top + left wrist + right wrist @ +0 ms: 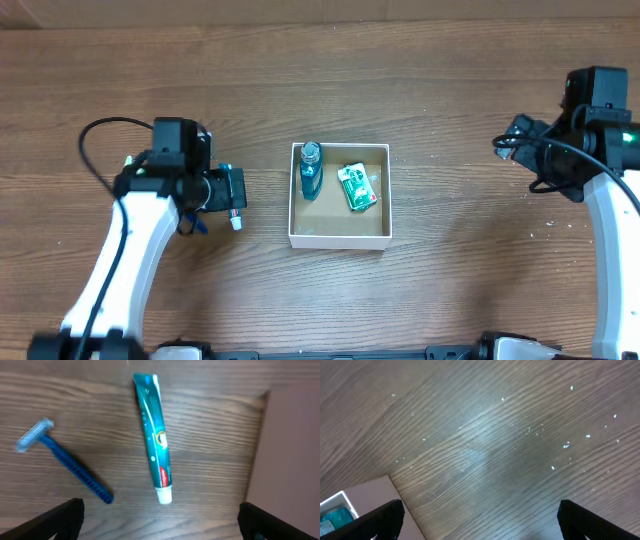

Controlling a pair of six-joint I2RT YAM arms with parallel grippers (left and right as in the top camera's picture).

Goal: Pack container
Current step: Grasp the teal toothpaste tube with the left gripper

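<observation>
The container (338,240) is a shallow white-walled box with a brown inside at the table's middle. It holds a blue bottle (311,172) and a green packet (357,187). My left gripper (215,190) hovers left of it, open and empty (160,525), above a teal toothpaste tube (155,435) and a blue razor (65,460) lying on the wood. The tube's white cap (236,222) shows in the overhead view. The container's wall (295,460) is at the right of the left wrist view. My right gripper (515,140) is open and empty (480,520), over bare wood right of the container (365,505).
The wooden table (450,280) also carries a small green thing at the left, partly hidden by the left arm. The razor (197,225) is mostly hidden under the left arm in the overhead view. Small white specks (565,445) dot the wood below the right gripper.
</observation>
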